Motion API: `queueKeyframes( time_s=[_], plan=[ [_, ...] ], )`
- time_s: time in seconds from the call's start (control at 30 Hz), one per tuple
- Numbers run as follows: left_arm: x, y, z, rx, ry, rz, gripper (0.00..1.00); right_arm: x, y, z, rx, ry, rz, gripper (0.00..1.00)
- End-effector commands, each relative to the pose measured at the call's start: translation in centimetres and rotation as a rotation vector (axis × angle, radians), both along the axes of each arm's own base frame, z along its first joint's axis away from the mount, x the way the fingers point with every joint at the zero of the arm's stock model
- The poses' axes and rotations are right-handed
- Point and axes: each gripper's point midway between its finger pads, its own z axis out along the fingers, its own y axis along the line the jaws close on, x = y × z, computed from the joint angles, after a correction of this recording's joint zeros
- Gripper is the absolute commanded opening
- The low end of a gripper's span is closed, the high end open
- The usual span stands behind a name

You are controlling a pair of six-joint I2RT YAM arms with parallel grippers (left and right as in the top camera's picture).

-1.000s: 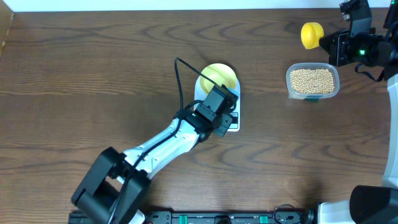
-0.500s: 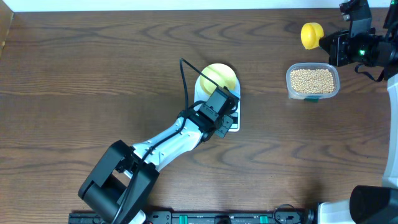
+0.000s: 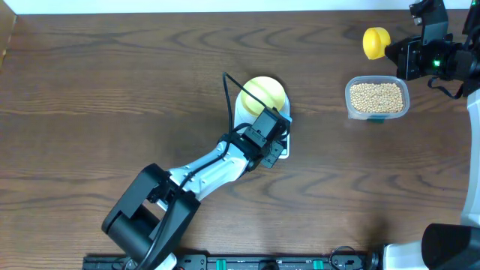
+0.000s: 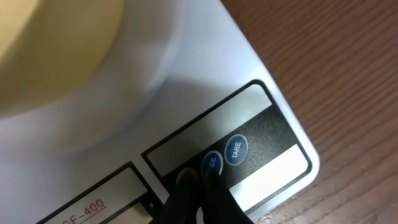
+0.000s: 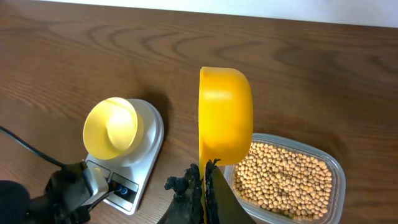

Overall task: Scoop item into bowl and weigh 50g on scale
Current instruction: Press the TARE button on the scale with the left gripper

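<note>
The pale-yellow bowl (image 3: pixel 264 91) stands on the white scale (image 3: pixel 241 110) at mid-table, and it looks empty in the right wrist view (image 5: pixel 112 127). My left gripper (image 3: pixel 275 147) is shut, holding nothing. Its tips (image 4: pixel 198 183) touch the scale's (image 4: pixel 186 81) button panel beside the blue TARE button (image 4: pixel 236 150). The item, tan beans (image 3: pixel 376 96), fills a clear tub (image 5: pixel 336 171) at the right. My right gripper (image 5: pixel 204 177) is shut on the handle of a bright yellow scoop (image 5: pixel 225 112). The scoop (image 3: pixel 376 42) hangs near the tub's far left corner.
The left arm (image 3: pixel 202 169) stretches from the front edge to the scale, its black cable (image 3: pixel 227 94) looping beside the bowl. A white wall edge runs along the table's far side.
The left arm's elbow and base have swung a little to the right, while its tips stay at the scale's buttons. The right arm and scoop have not moved.
</note>
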Motion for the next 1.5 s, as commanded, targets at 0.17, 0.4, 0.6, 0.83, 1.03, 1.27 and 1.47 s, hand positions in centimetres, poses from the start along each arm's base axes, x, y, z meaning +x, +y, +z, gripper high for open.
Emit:
queueKeyframes(
  time_s=[0.17, 0.4, 0.6, 0.83, 1.03, 1.27, 1.47],
  plan=[
    [0.1, 0.3, -0.4, 0.021, -0.006, 0.001, 0.07, -0.3, 0.7, 1.7, -0.013, -0.049, 0.025, 0.01],
    [0.5, 0.9, -0.4, 0.048, -0.025, 0.02, 0.08, -0.3, 0.7, 1.7, -0.014, -0.05, 0.026, 0.01],
    [0.4, 0.9, -0.6, 0.05, -0.022, 0.019, 0.08, -0.3, 0.7, 1.7, -0.014, -0.049, 0.026, 0.01],
    [0.2, 1.1, -1.5, 0.067, -0.003, 0.018, 0.08, -0.3, 0.7, 1.7, -0.014, -0.049, 0.026, 0.01],
    [0.2, 1.1, -1.6, 0.069, -0.001, 0.018, 0.08, -0.3, 0.7, 1.7, -0.013, -0.048, 0.026, 0.01],
    [-0.1, 1.4, -3.1, 0.095, 0.027, 0.016, 0.08, -0.4, 0.7, 1.6, -0.013, -0.045, 0.026, 0.01],
    [-0.3, 1.5, -3.5, 0.102, 0.036, 0.016, 0.08, -0.4, 0.7, 1.6, -0.013, -0.045, 0.025, 0.01]
  ],
)
